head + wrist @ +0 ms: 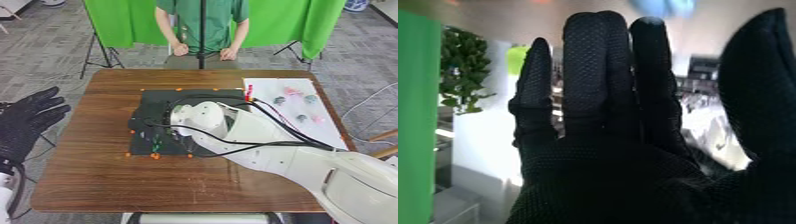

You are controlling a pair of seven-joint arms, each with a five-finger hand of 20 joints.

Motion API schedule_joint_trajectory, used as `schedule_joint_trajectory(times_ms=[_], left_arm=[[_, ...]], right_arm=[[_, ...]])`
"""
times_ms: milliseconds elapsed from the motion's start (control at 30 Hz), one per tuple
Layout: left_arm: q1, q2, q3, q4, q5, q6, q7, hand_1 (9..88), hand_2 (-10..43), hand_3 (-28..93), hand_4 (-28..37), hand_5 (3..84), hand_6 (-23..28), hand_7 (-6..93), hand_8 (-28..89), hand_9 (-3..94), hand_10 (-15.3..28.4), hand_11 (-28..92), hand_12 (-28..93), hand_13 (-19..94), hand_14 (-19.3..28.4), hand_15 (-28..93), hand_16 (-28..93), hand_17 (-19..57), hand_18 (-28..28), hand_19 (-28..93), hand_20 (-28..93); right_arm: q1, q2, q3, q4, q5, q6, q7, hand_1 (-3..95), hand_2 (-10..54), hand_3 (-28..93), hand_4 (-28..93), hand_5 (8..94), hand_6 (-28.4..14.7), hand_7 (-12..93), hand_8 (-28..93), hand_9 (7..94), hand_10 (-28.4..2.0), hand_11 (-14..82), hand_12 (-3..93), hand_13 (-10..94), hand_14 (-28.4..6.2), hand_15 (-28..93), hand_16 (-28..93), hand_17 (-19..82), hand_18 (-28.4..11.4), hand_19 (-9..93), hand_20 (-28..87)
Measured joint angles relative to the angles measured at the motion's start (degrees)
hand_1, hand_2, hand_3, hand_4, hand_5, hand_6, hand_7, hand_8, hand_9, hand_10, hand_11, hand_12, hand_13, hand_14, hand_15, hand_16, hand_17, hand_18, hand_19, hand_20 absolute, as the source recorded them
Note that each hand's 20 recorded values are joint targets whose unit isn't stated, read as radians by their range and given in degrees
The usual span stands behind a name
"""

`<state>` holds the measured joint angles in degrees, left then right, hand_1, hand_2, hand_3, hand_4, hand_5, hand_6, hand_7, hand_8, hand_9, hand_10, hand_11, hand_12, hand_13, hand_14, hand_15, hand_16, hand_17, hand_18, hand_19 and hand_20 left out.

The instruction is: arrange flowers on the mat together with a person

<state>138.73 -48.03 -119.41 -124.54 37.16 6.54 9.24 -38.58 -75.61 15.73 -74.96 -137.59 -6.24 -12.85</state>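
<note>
The brown wooden table [84,175] carries everything at stake, and the right arm [277,155] reaches across it, over the near part of the white sheet [327,131]. Were that arm to swing farther right while low, its wide casing could sweep the blooms there. The dark mat [173,95] lies partly beneath it, so whatever has been laid in its middle is hidden and could be crushed by a blind descent.

The right hand [598,170] is at the mat's left side, fingers straight and thumb well out, with no stem visibly gripped. Its height above the mat I cannot judge; closing on a thin stem from so wide a spread could easily miss or push it aside. The left hand [28,122] is beyond the table's left edge, fingers loosely extended, and poses little danger there.

Black cables [233,142] loop along the arm and over the mat; a slack one might hook a flower and drag it. The pink and blue-green flowers [310,99] sit on the sheet, loosely scattered. A slim green stem [156,146] on the mat's near left looks easiest to nudge out of place, with small orange markers [155,156] just beside it.
</note>
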Motion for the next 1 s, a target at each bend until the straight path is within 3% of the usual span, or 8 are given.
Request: schedule_joint_trajectory(times_ms=[100,267,367,500,600,800,900,1000], left_arm=[[0.32,-0.68,-0.14,-0.08,0.01,-0.01,0.0,25.0,-0.6,68,-23.0,37.7,4.6,16.3,-6,32.7,13.3,21,17,31,16.1,25,3,-4.9,22.3,39,12],[1.38,-2.64,-0.81,-0.64,0.1,-0.11,-0.15,25.0,-0.7,68,-23.0,37.7,4.6,16.3,-6,32.7,13.2,21,17,31,16.1,25,3,-4.9,22.4,39,12],[1.88,-3.86,-1.12,-0.91,0.24,-0.16,-0.59,25.0,-0.7,68,-23.1,37.7,4.6,16.3,-6,32.8,13.2,21,17,31,16.0,25,3,-4.9,22.4,39,12],[1.91,-4.89,-1.04,-0.95,0.31,-0.16,-0.66,24.9,-0.7,68,-23.1,37.7,4.6,16.2,-6,32.7,13.2,21,17,31,16.0,25,3,-4.9,22.4,39,12],[1.86,-5.35,-0.62,-0.95,0.42,-0.25,-0.66,24.9,-0.8,68,-23.1,37.7,4.6,16.3,-6,32.7,13.2,21,17,31,16.0,25,3,-4.9,22.4,39,12],[1.89,-5.97,0.08,-1.13,0.49,-0.6,-0.59,25.2,-0.5,68,-23.2,37.8,4.5,16.5,-6,33.1,13.2,21,17,31,15.9,25,3,-4.9,22.4,39,12],[1.89,-5.97,0.92,-1.26,0.48,-0.32,0.16,25.4,-0.4,68,-23.1,38.1,4.6,16.8,-7,33.6,13.2,22,17,31,15.8,25,3,-4.8,22.4,39,12],[1.92,-5.8,2.49,-1.49,0.34,1.31,2.53,25.5,-0.4,69,-23.1,38.2,4.6,17.0,-7,33.5,13.2,22,17,31,15.7,25,3,-4.7,22.4,39,12]], right_arm=[[-2.97,1.5,5.34,-4.24,2.44,-0.25,-0.35,27.2,-3.1,88,-28,44.8,1.1,42,-21,48.6,-9.4,31.9,24.3,46,-6.2,63,19,13,-18.2,64,45],[-9.65,6.29,15.62,-15.5,15.59,-0.49,1.59,26.7,2.1,88,-28,45.0,0.4,39,-20,47.9,-10.4,30.6,24.5,44,-7.0,54,18,12,-18.6,59,40],[-13.73,9.64,22.03,-20.71,24.69,-0.7,2.0,25.6,3.2,88,-28,45.8,-0.7,35,-19,47.7,-11.8,29.0,24.2,43,-8.1,47,18,12,-18.8,54,36],[-20.02,14.46,31.96,-25.44,34.61,-1.5,2.17,23.4,4.2,88,-26,41.9,-1.5,24,-14,44.7,-12.7,18.9,22.8,39,-9.0,33,21,10,-19.3,48,30],[-26.48,18.33,40.85,-29.31,42.17,-2.3,3.64,21.4,4.3,87,-25,37.0,-1.3,18,-12,37.9,-11.8,9.6,21.9,32,-10.5,11,30,8,-19.7,39,24],[-42.19,23.61,57.89,-35.33,59.98,2.76,8.12,19.8,2.9,85,-24,36.2,-0.1,16,-11,36.1,-11.6,6.2,21.9,29,-11.3,7,32,5,-20.1,36,23],[-49.63,23.3,65.87,-36.24,66.78,5.11,8.58,19.3,2.5,85,-24,36.4,0.2,15,-11,37.1,-12.8,6.1,22.1,29,-11.8,7,33,5,-20.3,36,23],[-56.71,22.28,73.39,-37.31,70.98,5.5,9.57,19.1,2.4,85,-24,37.1,0.0,15,-11,37.5,-13.2,6.2,22.4,30,-11.9,7,33,5,-20.5,37,24]])
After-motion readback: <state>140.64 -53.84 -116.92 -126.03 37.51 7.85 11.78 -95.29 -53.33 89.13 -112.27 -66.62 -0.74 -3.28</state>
